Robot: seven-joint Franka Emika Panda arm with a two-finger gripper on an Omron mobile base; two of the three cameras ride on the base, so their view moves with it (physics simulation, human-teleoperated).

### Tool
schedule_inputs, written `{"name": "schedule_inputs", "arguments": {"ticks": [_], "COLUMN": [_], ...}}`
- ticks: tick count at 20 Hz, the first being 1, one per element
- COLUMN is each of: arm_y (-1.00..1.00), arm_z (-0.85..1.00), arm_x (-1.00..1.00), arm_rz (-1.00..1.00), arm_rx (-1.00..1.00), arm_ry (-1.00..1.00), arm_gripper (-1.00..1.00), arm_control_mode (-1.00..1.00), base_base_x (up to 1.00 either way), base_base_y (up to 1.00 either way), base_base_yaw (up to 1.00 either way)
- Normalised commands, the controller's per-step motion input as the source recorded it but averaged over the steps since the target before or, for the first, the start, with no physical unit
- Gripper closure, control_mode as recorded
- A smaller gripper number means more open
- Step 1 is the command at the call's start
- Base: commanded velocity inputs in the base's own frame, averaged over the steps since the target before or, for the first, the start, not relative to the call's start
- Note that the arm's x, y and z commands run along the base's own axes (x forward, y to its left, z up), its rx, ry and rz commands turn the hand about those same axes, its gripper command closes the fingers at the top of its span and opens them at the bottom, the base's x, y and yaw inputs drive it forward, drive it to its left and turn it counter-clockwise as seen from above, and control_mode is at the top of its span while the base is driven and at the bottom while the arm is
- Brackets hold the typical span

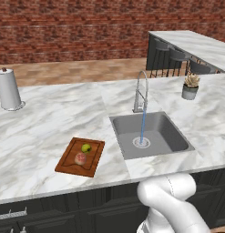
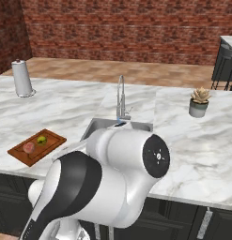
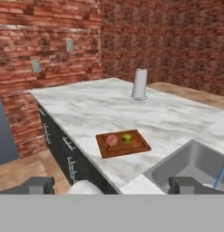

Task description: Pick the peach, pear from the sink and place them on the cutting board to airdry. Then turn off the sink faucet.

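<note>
You're looking across the marble counter (image 1: 45,132), with the sink (image 1: 171,136) set into it right of centre and the arm's white body low in front of it. Water runs in a thin blue stream from the faucet (image 1: 140,91) straight down to the drain (image 1: 141,142), so the tap is on. Left of the sink, close beside it, the board (image 1: 68,164) lies flat near the counter's front edge. Both fruits sit on it: the peach (image 1: 80,158) nearer you, the pear (image 1: 86,148) just behind it, close together. In the hand view your gripper (image 3: 111,185) stands with its fingers (image 3: 38,185) wide apart, nothing between them, up off the counter and looking down toward the board. A paper-towel roll (image 1: 8,89) stands far left at the back, and a small potted plant (image 1: 191,87) sits right of the faucet.
</note>
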Motion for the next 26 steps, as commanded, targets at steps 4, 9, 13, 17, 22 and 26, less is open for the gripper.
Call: {"name": "schedule_inputs", "arguments": {"ticks": [4, 9, 13, 17, 22, 26], "arm_y": [-0.09, -0.26, -0.18, -0.02, 0.00, 0.00], "arm_z": [0.00, 0.00, 0.00, -0.01, 0.00, -0.03], "arm_x": [0.25, 0.18, 0.19, 0.25, 0.40, 0.21], "arm_rz": [0.10, 0.04, 0.13, 0.11, 0.18, 0.18], "arm_rx": [0.00, 0.11, 0.19, 0.07, 0.01, 0.00], "arm_ry": [0.00, 0.01, 0.02, 0.00, 0.00, -0.01], "arm_gripper": [-1.00, -1.00, -1.00, -1.00, -1.00, -1.00], "arm_control_mode": [-1.00, -1.00, -1.00, -1.00, -1.00, -1.00], "base_base_x": [0.00, 0.00, 0.00, 0.00, 0.00, 0.00], "base_base_y": [0.00, 0.00, 0.00, 0.00, 0.00, 0.00], "base_base_yaw": [0.00, 0.00, 0.00, 0.00, 0.00, 0.00]}}
